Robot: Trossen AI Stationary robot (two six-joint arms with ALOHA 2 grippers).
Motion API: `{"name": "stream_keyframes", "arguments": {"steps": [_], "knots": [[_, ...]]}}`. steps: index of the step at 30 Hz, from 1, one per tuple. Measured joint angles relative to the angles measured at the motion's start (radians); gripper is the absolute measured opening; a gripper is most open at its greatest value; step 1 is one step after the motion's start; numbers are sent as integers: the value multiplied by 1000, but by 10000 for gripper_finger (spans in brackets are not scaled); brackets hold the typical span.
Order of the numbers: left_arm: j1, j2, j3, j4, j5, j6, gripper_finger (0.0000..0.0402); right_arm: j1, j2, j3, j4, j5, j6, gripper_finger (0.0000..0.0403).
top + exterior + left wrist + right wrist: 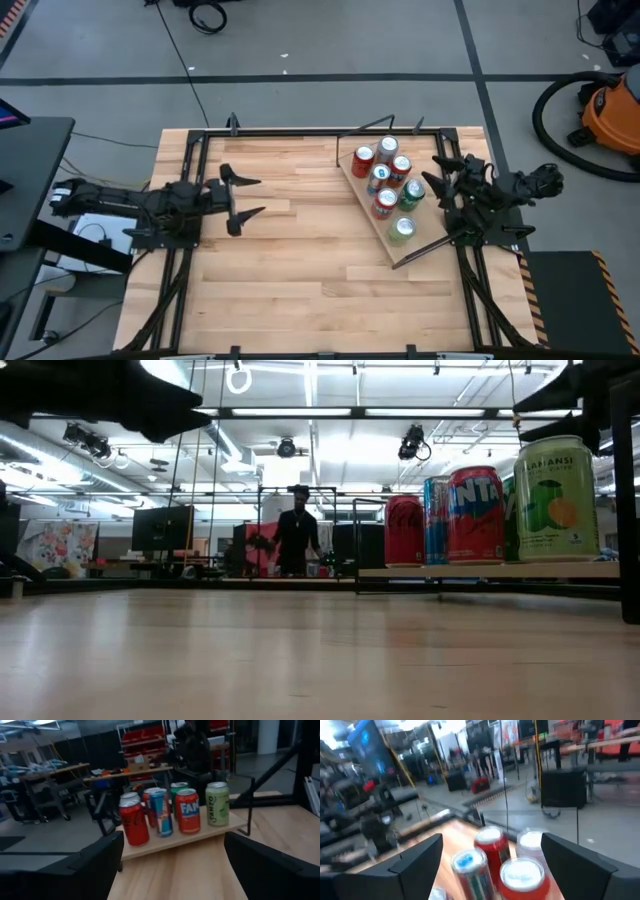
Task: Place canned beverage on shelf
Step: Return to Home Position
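now cans [386, 203] sit on shelf [237, 826] just beside r jaws, l jaws well apart, both spread.

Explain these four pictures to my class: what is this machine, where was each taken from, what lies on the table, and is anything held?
It is a robot: two dark arms at a wooden table, each ending in a two-finger hand. One picture looks straight down, one looks level across the tabletop, and two come from cameras on the wrists. On the table's right side sits a small wooden shelf carrying seven upright drink cans, among them a light green can and an orange Fanta can. The left hand hangs open over the table's left side; the right hand, also open, is beside the shelf. Neither holds anything.
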Motion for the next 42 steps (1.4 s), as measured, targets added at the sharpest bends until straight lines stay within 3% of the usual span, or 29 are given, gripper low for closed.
{"name": "stream_keyframes", "arguments": {"steps": [5,15,24,37,42], "knots": [[4,-148,-62,-43,2,-9,356,0,-2,-9,-5,-4,8,348],[4,-375,-147,-106,1,-184,356,0,-1,-53,74,-31,-1,348],[1,-402,-208,-127,35,-231,356,0,-1,-203,373,-25,-94,348],[1,-402,-214,-88,123,-127,356,0,-1,-351,569,-22,-96,348],[1,-402,-214,-71,202,-90,356,-6,0,-355,604,-146,-94,348]]}}
